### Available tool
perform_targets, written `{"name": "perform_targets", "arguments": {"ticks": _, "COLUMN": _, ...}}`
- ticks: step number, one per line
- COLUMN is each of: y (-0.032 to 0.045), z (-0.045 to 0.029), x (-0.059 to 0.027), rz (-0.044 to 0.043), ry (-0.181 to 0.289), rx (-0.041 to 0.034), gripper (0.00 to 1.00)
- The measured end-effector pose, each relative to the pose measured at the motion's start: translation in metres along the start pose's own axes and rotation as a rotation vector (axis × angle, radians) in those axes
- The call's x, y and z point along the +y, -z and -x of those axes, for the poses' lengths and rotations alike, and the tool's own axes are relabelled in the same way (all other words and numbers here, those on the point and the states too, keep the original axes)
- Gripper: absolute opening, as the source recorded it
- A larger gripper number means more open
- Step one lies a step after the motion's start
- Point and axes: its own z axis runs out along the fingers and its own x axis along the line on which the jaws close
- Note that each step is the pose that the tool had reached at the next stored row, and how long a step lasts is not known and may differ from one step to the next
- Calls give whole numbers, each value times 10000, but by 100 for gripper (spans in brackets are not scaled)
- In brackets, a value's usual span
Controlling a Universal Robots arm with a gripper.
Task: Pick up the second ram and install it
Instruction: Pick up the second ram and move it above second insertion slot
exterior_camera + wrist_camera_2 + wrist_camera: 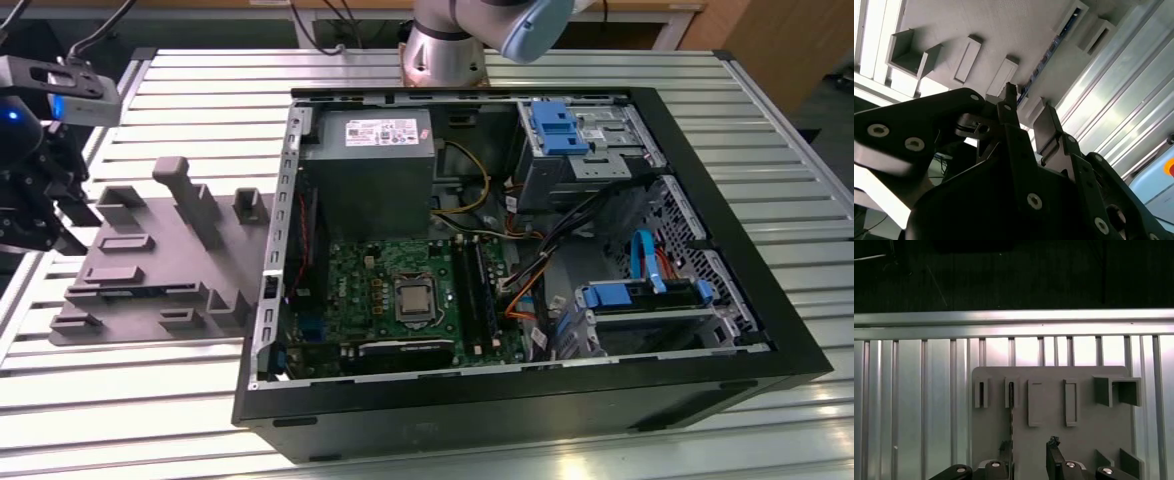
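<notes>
Poised with gripper (1029,456) jaws apart and empty, lined up over the ram (1012,430), stood on edge in the fixture (134,215) to bare both faces for pinching, at nine o'clock of the case (534,405) in the exterior view

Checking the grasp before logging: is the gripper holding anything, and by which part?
Nothing is held. The open gripper straddles the second ram, which stands on edge in the grey fixture, unclamped.

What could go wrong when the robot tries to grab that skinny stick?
The second ram stands on edge in the grey fixture, nearer one finger of the open gripper, so closing could tip it. The gripper might also bump the fixture's raised blocks.
</notes>
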Motion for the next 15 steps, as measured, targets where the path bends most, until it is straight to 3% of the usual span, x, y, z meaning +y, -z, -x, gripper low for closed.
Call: {"name": "perform_targets", "arguments": {"ticks": 15, "y": -190, "z": -25, "x": -6, "rz": 0, "ry": 23, "rx": 7, "gripper": 42}}
